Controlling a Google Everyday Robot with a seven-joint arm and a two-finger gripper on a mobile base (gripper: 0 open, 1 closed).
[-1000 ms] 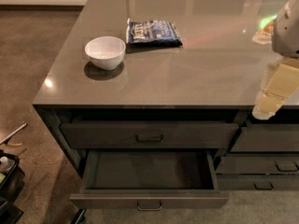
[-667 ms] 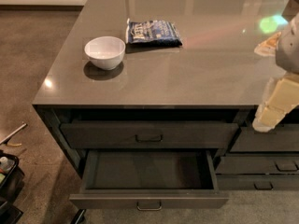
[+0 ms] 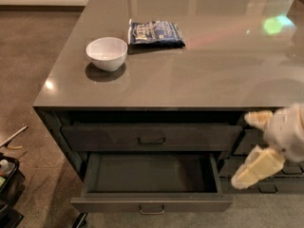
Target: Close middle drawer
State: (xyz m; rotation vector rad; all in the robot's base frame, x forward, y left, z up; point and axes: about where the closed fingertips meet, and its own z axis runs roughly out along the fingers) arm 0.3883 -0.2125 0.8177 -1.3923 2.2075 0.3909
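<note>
The middle drawer point(image 3: 152, 204) stands pulled out below the counter, its dark grey front nearest me with a small pull point(image 3: 152, 209) at its centre. Its shallow dark box point(image 3: 149, 173) looks empty. My gripper point(image 3: 252, 144) hangs to the right of the open drawer, in front of the neighbouring drawer column, at about the height of the drawer above. Its two pale fingers point(image 3: 256, 167) are spread apart and hold nothing. It does not touch the drawer.
The shut drawer point(image 3: 152, 137) above has its own pull. On the grey countertop point(image 3: 213, 75) sit a white bowl point(image 3: 107, 52) and a blue snack bag point(image 3: 156, 32). More drawers point(image 3: 266, 188) lie to the right. Dark clutter point(image 3: 7, 175) sits on the floor at left.
My gripper has come down from countertop height at the right edge to the level of the drawers. The drawer, bowl and bag have not moved.
</note>
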